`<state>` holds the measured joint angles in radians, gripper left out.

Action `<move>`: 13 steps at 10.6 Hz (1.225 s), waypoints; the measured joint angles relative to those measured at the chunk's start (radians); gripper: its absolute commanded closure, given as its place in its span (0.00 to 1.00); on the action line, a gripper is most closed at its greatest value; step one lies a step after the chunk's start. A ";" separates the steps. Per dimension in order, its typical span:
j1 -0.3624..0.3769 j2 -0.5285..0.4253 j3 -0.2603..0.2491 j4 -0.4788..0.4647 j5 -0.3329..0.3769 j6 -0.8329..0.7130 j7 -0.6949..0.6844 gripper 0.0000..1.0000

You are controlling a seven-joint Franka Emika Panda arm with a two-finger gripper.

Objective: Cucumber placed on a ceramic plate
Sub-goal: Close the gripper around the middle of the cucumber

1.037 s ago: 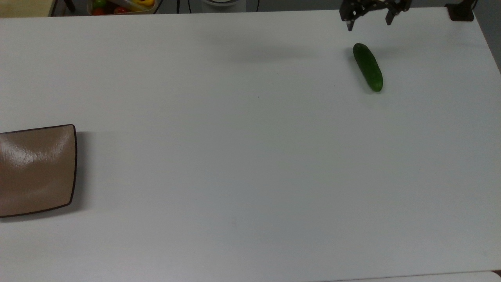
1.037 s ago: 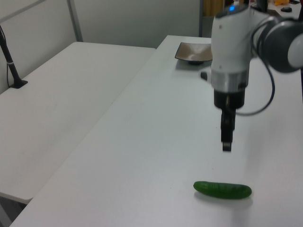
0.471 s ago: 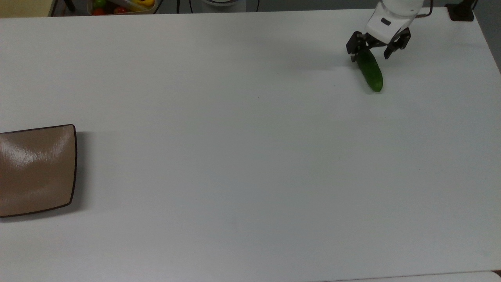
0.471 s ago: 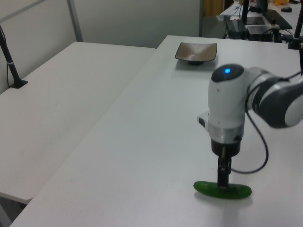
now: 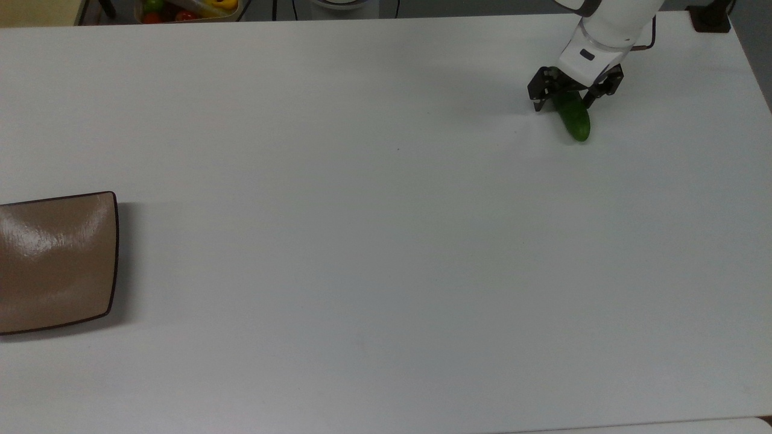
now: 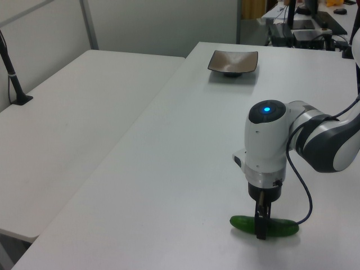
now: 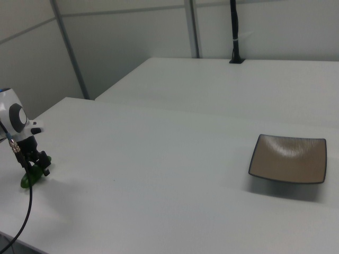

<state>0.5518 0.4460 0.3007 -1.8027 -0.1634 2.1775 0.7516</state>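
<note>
The dark green cucumber [image 5: 576,124] lies flat on the white table [image 5: 374,211] near the top view's far right. My gripper [image 5: 564,103] is open and down at table level, one finger on each side of the cucumber's upper half; the arm hides that end. In the left view the fingers [image 6: 260,224] stand across the middle of the cucumber [image 6: 281,228]. In the right view the gripper [image 7: 33,163] sits over the cucumber [image 7: 29,179] at the far left. The tan-brown ceramic plate [image 5: 54,262] rests bare at the top view's left edge, far from the gripper, and appears as the plate [image 6: 233,61] and the plate [image 7: 288,157].
A bin of coloured vegetables [image 5: 187,9] sits beyond the table's far edge in the top view. A black mount [image 5: 708,19] stands at the top right corner. A second white table [image 6: 73,118] with a black post [image 6: 14,79] adjoins on the left view's left.
The arm has come down from above the table onto the cucumber, and its open fingers now straddle it lower and nearer its middle. Cucumber and plate have stayed in place.
</note>
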 measured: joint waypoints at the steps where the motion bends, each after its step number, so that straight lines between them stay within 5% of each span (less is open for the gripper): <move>1: 0.000 0.000 0.000 0.000 0.000 0.000 0.000 0.16; 3: 0.000 0.000 0.000 0.000 0.000 0.000 0.001 0.54; 6: 0.000 0.000 0.000 0.000 -0.004 0.000 0.000 0.87; 13: -0.044 -0.048 -0.001 0.023 -0.005 -0.050 0.000 0.89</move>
<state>0.5075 0.3975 0.2996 -1.7802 -0.1682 2.1279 0.7519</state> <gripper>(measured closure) 0.529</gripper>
